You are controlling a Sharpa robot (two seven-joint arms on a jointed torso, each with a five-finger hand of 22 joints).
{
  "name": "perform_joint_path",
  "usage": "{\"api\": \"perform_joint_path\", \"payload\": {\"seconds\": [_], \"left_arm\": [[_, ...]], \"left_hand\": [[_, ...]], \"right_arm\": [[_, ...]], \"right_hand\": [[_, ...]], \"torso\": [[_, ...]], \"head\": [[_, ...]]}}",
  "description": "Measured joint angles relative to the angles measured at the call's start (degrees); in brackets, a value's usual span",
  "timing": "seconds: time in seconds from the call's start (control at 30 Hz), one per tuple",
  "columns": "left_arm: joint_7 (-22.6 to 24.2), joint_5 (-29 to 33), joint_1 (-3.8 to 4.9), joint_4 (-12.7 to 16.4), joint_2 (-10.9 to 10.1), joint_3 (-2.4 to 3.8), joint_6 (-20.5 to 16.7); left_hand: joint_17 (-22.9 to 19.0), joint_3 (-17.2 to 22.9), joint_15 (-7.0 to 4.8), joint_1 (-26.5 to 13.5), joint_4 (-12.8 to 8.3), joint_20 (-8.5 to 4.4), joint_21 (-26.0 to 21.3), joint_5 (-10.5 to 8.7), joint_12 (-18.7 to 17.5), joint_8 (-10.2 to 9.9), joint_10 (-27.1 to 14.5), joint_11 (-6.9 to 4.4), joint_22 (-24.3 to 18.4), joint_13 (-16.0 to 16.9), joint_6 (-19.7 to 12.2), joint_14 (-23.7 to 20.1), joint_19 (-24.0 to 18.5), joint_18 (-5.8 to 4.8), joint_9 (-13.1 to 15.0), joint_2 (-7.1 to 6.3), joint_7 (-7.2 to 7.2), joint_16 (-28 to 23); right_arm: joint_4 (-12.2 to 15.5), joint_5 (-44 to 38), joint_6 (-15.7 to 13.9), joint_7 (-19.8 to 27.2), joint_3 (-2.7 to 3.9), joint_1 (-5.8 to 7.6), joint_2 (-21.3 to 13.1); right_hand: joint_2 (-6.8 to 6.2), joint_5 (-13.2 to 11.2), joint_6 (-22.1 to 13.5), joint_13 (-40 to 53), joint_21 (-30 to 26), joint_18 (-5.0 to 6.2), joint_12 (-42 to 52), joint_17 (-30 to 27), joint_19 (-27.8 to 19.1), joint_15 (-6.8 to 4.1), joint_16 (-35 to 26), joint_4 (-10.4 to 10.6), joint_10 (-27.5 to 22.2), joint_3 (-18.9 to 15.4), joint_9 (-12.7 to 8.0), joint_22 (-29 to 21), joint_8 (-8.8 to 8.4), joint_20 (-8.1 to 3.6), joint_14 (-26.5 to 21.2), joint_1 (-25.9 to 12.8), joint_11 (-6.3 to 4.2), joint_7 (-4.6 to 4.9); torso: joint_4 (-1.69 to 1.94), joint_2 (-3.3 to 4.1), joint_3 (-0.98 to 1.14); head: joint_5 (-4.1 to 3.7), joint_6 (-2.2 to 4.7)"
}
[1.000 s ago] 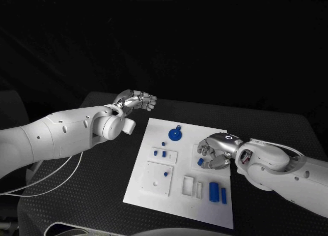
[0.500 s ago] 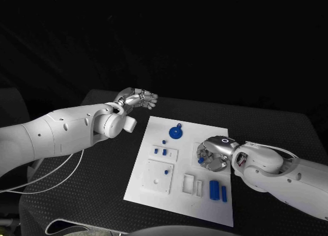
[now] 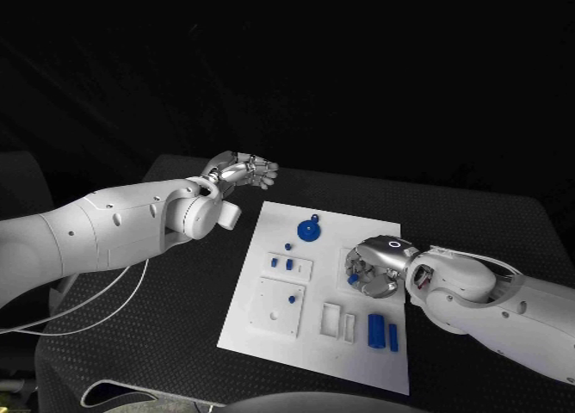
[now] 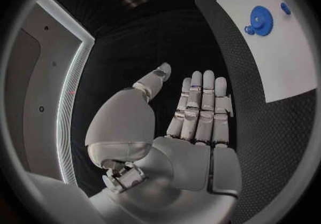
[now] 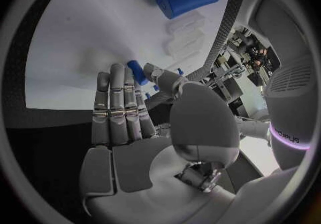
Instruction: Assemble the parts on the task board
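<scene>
The white task board (image 3: 315,360) lies in the middle of the black table. My right hand (image 3: 377,268) hovers low over its right half. In the right wrist view its thumb and a finger (image 5: 127,82) are closing on a small blue peg (image 5: 136,71), seen in the head view as the peg (image 3: 352,277) at the hand's left side. My left hand (image 3: 242,170) hangs in the air beyond the board's far left corner; its fingers (image 4: 200,103) are stretched out and hold nothing.
A blue gear (image 3: 307,232) lies at the board's far end. Two small blue pegs (image 3: 281,263) stand in a raised white plate, another peg (image 3: 292,300) in the plate below. Two blue cylinders (image 3: 383,334) lie near white slots (image 3: 329,320).
My right hand has turned and drawn in over the small blue peg, its fingers closing toward it. The left hand has barely moved.
</scene>
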Motion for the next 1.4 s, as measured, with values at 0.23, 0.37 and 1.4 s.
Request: {"api": "perform_joint_path", "payload": {"seconds": [0.23, 0.37, 1.4], "left_arm": [[-0.02, 0.00, 0.00, 0.01, 0.08, 0.00, 0.02], [-0.02, 0.00, 0.00, -0.02, 0.05, 0.00, 0.02], [-0.02, 0.02, 0.00, -1.26, 0.34, 0.00, 0.05]], "left_hand": [[0.05, 0.00, 0.00, 0.00, 0.00, 0.00, 0.00, 0.00, 0.00, 0.00, 0.00, 0.00, 0.00, 0.00, 0.00, 0.00, 0.00, -0.01, -0.05, 0.00, 0.00, 0.00], [0.05, 0.00, 0.00, 0.00, 0.00, 0.00, 0.00, 0.00, 0.00, 0.00, 0.00, 0.00, -0.01, 0.00, 0.00, 0.00, 0.00, -0.02, -0.05, 0.00, 0.00, 0.00], [0.22, 0.00, 0.00, 0.00, 0.00, 0.00, -0.22, 0.00, 0.00, 0.00, 0.00, 0.00, 0.04, -0.09, 0.00, 0.00, 0.00, 0.52, -0.09, 0.00, 0.00, -0.22]], "right_arm": [[0.10, -1.03, -1.34, -0.65, 0.00, -0.02, 0.15], [0.31, -1.47, -2.20, -0.94, -0.01, -0.03, 0.03], [6.69, 1.99, -7.51, 0.44, 2.44, 0.37, 2.94]], "right_hand": [[0.54, -0.06, 1.82, 0.86, 1.23, 0.00, 0.83, 0.93, 1.94, -0.99, 1.22, -0.48, 2.23, 2.83, 0.14, 0.05, 1.16, -0.91, 1.85, 0.34, -1.01, -0.58], [0.54, -0.07, 1.83, 1.28, 1.69, 0.01, 1.05, 1.37, 2.45, -1.23, 1.45, -0.57, 3.05, 3.99, 0.14, 0.04, 1.42, -1.02, 2.46, 0.34, -1.41, -0.59], [0.53, -0.28, 2.20, 2.22, 2.57, -0.01, 1.10, 2.08, 3.48, -1.70, 1.68, -0.90, 3.67, 4.77, 0.13, 0.02, 1.80, -1.63, 3.18, 0.35, -1.63, -0.57]], "torso": [[0.05, -0.03, 0.00], [0.09, -0.03, -0.03], [0.10, -0.06, -0.10]], "head": [[-0.05, -0.07], [0.01, -0.10], [1.18, -0.09]]}}
